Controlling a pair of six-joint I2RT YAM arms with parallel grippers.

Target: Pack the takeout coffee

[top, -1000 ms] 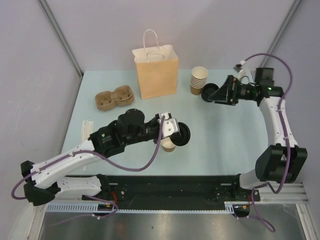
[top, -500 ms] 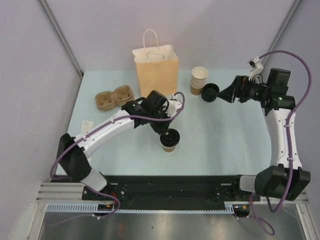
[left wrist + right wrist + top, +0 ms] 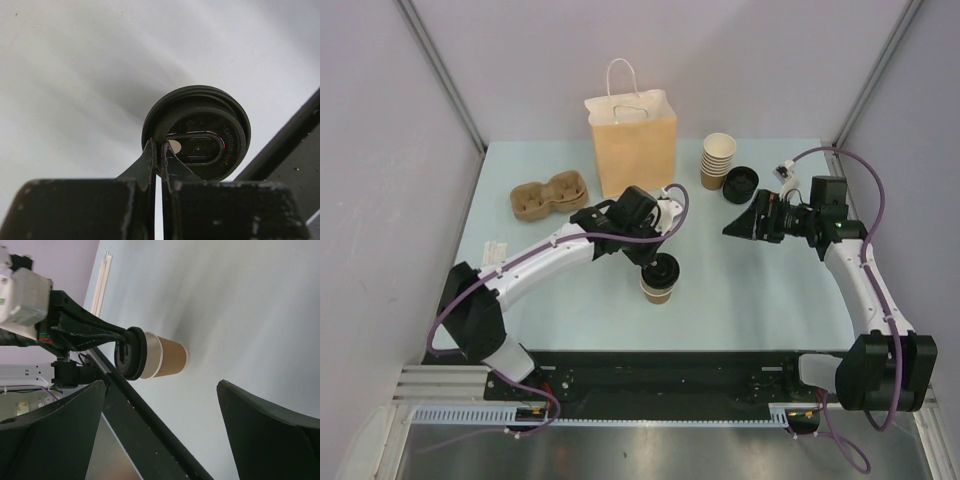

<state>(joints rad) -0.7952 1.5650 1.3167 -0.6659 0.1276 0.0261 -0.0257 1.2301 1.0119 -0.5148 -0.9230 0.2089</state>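
Pale blue desk (image 3: 760, 290) fills the walled bay, with both arm bases at its 6 o'clock edge. Nearest them, just toward 6 o'clock of the desk's middle, the coffee (image 3: 657, 292) stands upright, its black lid (image 3: 200, 132) held just over the brown cup. The left arm (image 3: 550, 250) reaches in from 9 o'clock and bends down over it. The left jaws are clenched, only a sliver of light between the fingers (image 3: 148, 162), and their tips pinch the lid's rim, beside the sip hole.

At about 2 o'clock from the coffee and well apart from it, the right arm (image 3: 860, 270) holds its jaws spread wide and empty, facing the cup side-on; the right wrist view frames the coffee between the two fingers (image 3: 265, 435).

White stirrer packets (image 3: 495, 255) lie at 9 o'clock near the desk's edge. Farther back, a pulp carrier (image 3: 548, 195) sits at 10 o'clock. A loose lid (image 3: 740, 184) lies at 1 o'clock, touching a cup stack (image 3: 717, 160) behind it. Farthest, at 12 o'clock, a bag (image 3: 632, 145) stands upright, handles up.
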